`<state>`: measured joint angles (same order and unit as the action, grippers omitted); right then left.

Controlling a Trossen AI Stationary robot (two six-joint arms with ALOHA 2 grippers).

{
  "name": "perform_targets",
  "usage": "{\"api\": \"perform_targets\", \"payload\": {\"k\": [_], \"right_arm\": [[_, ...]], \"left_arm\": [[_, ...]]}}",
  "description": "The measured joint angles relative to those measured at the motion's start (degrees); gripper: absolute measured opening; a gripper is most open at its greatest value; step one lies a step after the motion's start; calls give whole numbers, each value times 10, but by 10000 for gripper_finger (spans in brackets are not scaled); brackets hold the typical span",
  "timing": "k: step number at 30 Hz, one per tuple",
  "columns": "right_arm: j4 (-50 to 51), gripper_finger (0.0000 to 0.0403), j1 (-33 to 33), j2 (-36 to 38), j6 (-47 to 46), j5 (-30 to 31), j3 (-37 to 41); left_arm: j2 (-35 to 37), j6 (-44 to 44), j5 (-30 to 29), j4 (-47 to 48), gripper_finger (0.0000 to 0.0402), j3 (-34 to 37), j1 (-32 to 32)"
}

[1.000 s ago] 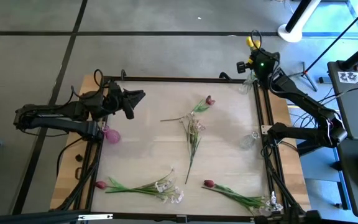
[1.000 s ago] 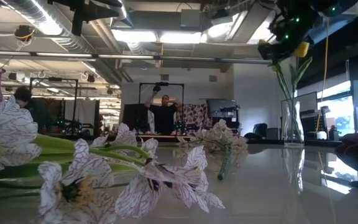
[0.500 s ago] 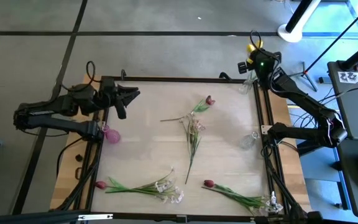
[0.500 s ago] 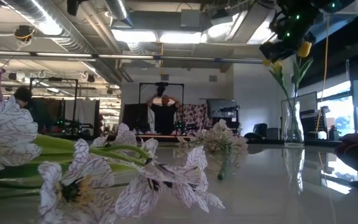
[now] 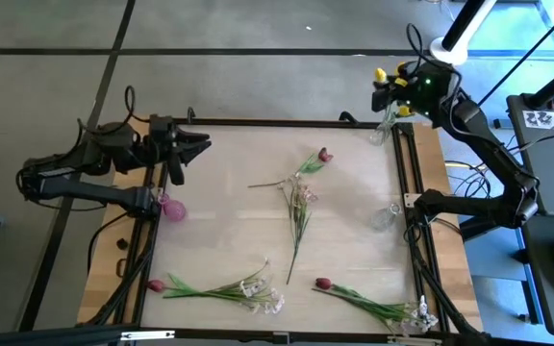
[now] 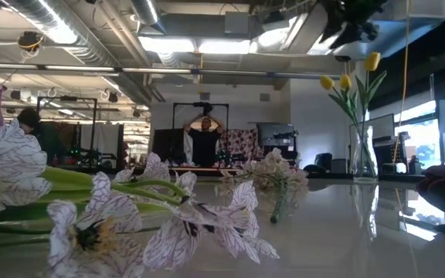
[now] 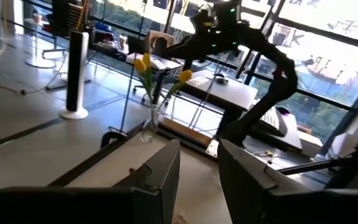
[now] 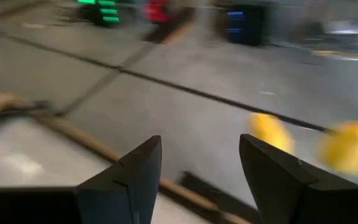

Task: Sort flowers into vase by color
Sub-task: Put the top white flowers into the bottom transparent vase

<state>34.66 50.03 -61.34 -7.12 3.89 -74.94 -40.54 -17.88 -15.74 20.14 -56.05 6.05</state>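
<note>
Right gripper (image 5: 385, 86): fingers spread, empty, above clear vase (image 5: 385, 125) at table's far right corner. Yellow tulips (image 6: 351, 80) stand upright in that vase, just below gripper, untouched. Left gripper (image 5: 197, 152): jaws parted, empty, over far left table area near purple vase (image 5: 172, 209). Remaining flowers (image 5: 296, 192) lie flat mid-table; second clear vase (image 5: 384, 215) at right edge.

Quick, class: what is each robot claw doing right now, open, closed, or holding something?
Left claw: open, holding nothing.
Right claw: open, empty, above the yellow artificial tulips in the clear glass vase.
</note>
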Motion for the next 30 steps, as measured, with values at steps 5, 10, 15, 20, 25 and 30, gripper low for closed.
{"api": "perform_targets", "payload": {"k": [5,10,15,20,25,30], "right_arm": [[-5,216,-64,0,-7,-40,-2],[-9,216,-150,0,-14,-45,-2],[-9,216,-229,0,-62,-45,-2],[14,216,-291,0,-113,-41,-2],[54,216,-346,0,-154,9,-2],[100,216,-380,0,-196,62,-2]], "left_arm": [[-33,5,0,5,105,0,8],[-88,-11,0,17,105,0,18],[-161,-40,0,19,105,0,24],[-243,-56,23,19,105,0,24],[-330,-56,39,3,105,0,24],[-412,-51,39,-43,105,0,27]]}}
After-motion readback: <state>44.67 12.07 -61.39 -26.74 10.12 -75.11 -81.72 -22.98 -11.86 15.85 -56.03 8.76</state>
